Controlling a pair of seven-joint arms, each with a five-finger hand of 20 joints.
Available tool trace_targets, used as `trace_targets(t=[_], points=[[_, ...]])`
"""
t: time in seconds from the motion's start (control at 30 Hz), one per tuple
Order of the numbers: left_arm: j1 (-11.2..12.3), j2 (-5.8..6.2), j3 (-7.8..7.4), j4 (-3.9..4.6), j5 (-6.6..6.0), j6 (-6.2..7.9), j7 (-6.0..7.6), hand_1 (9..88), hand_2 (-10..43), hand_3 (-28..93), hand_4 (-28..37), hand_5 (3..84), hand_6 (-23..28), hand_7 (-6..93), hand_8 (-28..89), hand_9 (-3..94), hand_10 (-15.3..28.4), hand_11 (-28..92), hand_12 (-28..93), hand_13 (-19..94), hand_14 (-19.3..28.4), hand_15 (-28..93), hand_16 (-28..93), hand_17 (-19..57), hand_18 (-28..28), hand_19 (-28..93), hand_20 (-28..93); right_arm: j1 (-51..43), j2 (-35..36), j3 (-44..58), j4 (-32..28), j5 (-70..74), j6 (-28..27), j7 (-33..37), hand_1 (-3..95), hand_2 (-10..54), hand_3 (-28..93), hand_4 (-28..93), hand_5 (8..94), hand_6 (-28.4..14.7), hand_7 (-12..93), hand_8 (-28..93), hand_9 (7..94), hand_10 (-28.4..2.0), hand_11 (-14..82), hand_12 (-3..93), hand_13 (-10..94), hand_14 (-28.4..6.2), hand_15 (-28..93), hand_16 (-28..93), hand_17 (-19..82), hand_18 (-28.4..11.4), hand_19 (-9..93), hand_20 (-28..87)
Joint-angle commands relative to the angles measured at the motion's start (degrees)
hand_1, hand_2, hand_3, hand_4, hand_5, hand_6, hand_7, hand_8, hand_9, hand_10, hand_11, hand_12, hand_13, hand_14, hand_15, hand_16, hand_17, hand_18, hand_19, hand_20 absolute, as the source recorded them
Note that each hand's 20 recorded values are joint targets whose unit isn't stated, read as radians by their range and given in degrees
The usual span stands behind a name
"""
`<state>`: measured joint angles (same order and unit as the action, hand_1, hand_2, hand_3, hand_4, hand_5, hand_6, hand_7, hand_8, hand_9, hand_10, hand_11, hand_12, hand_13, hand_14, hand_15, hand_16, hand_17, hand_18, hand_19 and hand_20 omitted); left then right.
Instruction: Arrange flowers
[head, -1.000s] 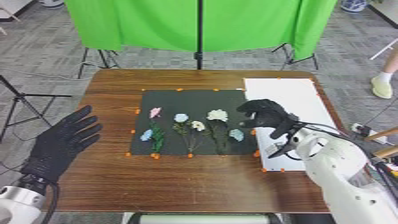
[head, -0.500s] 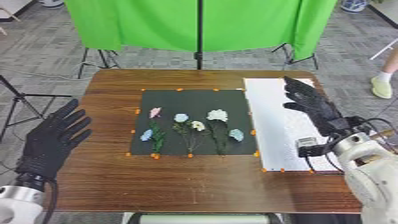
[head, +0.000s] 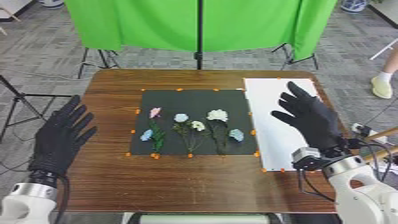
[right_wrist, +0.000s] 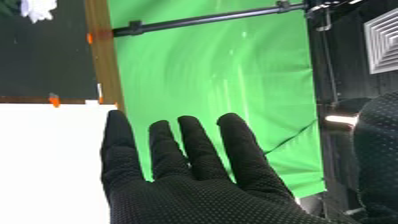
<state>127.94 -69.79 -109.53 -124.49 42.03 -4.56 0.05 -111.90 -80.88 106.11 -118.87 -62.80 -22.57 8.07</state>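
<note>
- Hovering over the right side of a flat white rectangular board (head: 271, 117), the right hand in its black fabric glove (head: 311, 120) is wide open, its fingers straight and spread, with nothing in its hold.
- Just beside that board, on its left, lies a dark, nearly square mat (head: 169, 97), marked round its edges with small orange tabs (head: 253, 132). All the flowers I can make out are on it, laid flat, their heads mostly toward the far side.
- Nearest the board is a pale blue bloom (head: 235, 134); next to it, the large ruffled white bloom (head: 217, 115) tops a green stem. I cannot tell whether the blue one shares that stem.
- In the middle, a light blue bloom (head: 181, 118) and a smaller creamy white bloom (head: 198, 126) sit close together above thin stems.
- Farthest left, a pink bloom (head: 155, 112) heads a leafy green stem, with another blue bloom (head: 147, 135) beside it.
- Out past the mat, at the left of the brown wooden table (head: 195, 187), the black-gloved left hand (head: 58, 142) is open and holds nothing.
- The arranging looks all but finished, I'd judge; what may be left is a small straightening, though the intended pattern is unknown to me.
</note>
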Motion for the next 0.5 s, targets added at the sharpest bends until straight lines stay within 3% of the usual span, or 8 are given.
trace_targets(t=[0.03, 0.1, 0.2, 0.27, 0.3, 0.37, 0.47, 0.5], points=[[-3.5, -0.96, 3.93, 2.40, 1.70, -2.14, 0.11, 23.1, -4.8, 61, -28.3, 16.4, -0.4, 16.4, -10, 9.8, 5.2, 1, 26, 4, 7.6, 6, 11, -17.6, 18.2, 30, 7, -0.2, -4.8, 1.9, -0.6, -2.8, -3.2, -0.4, 8.0, -4.3, 80, -28, 20.8, -6.1, 3, -7, 20.4, -11.9, -1.7, 22.6, 14, -10.0, -11, 43, -9, -20.1, 33, 15], [-4.0, -1.21, 4.70, 2.78, 2.31, -1.83, 0.15, 22.2, -5.2, 62, -28.3, 15.6, -0.6, 16.5, -10, 9.6, 5.0, 0, 27, 4, 7.5, 6, 11, -17.8, 18.0, 29, 7, 0.3, -4.7, 1.0, -0.1, -1.2, -2.2, 0.8, 8.1, -4.3, 80, -28, 20.6, -6.1, 3, -7, 20.2, -11.9, -1.9, 22.6, 14, -10.1, -11, 43, -9, -20.1, 33, 15], [-4.2, -1.57, 5.69, 2.94, 5.33, -0.52, -1.04, 21.9, -5.7, 65, -28.3, 15.2, -0.7, 16.9, -10, 9.7, 5.2, 0, 28, 4, 7.6, 6, 12, -17.8, 17.4, 29, 7, 0.3, -4.4, 0.6, -0.3, -2.5, -1.9, 1.8, 8.5, -4.3, 80, -28, 20.6, -6.2, 4, -7, 20.1, -12.2, -1.3, 23.2, 15, -10.5, -10, 45, -9, -20.5, 36, 16], [-5.1, -1.46, 5.82, 3.52, 3.98, -2.05, -1.52, 21.9, -5.6, 66, -28.3, 15.2, -0.5, 17.0, -10, 9.7, 5.2, 0, 29, 4, 7.6, 6, 12, -17.9, 17.2, 29, 8, 0.1, -4.1, 0.2, -0.9, -3.9, -0.6, 1.1, 8.5, -4.1, 80, -28, 20.5, -6.3, 4, -7, 20.0, -12.2, -1.2, 23.3, 16, -10.6, -10, 45, -8, -20.6, 36, 16], [-5.1, -1.14, 5.91, 3.58, 3.97, -2.08, -1.34, 21.7, -5.7, 66, -28.3, 15.4, -0.4, 17.1, -10, 9.8, 5.3, 0, 29, 4, 7.6, 6, 12, -18.0, 17.2, 29, 8, 0.2, -4.2, 0.3, -0.9, -3.8, -0.8, 1.4, 8.5, -4.1, 80, -28, 20.5, -6.4, 4, -7, 20.0, -12.3, -1.2, 23.3, 16, -10.7, -10, 45, -8, -20.7, 37, 16], [-4.9, -0.80, 6.16, 3.71, 4.40, -1.40, -0.65, 21.7, -5.6, 66, -28.3, 15.5, -0.3, 17.3, -10, 10.0, 5.4, 0, 29, 4, 7.5, 6, 12, -18.1, 17.2, 29, 8, 0.4, -4.4, 0.3, -0.9, -3.0, -1.3, 3.2, 8.7, -3.8, 80, -28, 20.5, -6.4, 4, -7, 20.0, -12.4, -1.1, 23.4, 16, -10.8, -10, 45, -8, -21.2, 37, 17], [-4.2, -1.16, 6.68, 3.85, 3.36, -0.14, 0.98, 21.9, -5.7, 67, -28.3, 16.5, -0.1, 18.0, -10, 11.1, 6.0, 1, 29, 5, 7.7, 7, 12, -17.7, 17.0, 29, 8, 0.4, -4.2, 0.1, 0.2, 0.6, -2.9, 4.9, 8.8, -3.2, 80, -28, 20.2, -6.6, 4, -7, 19.2, -12.7, -1.3, 23.3, 15, -12.0, -10, 44, -7, -23.8, 39, 17], [-4.3, -1.40, 6.67, 4.01, 3.43, -0.52, 1.02, 21.8, -5.7, 67, -28.3, 16.8, 0.0, 18.8, -10, 11.4, 6.2, 2, 29, 5, 7.8, 8, 12, -17.2, 16.8, 29, 8, 0.4, -3.9, 0.5, 0.2, 1.3, -4.0, 5.6, 9.0, -3.2, 80, -28, 20.0, -6.6, 4, -7, 18.8, -12.8, -1.5, 23.3, 15, -12.3, -11, 44, -7, -24.2, 39, 17]])
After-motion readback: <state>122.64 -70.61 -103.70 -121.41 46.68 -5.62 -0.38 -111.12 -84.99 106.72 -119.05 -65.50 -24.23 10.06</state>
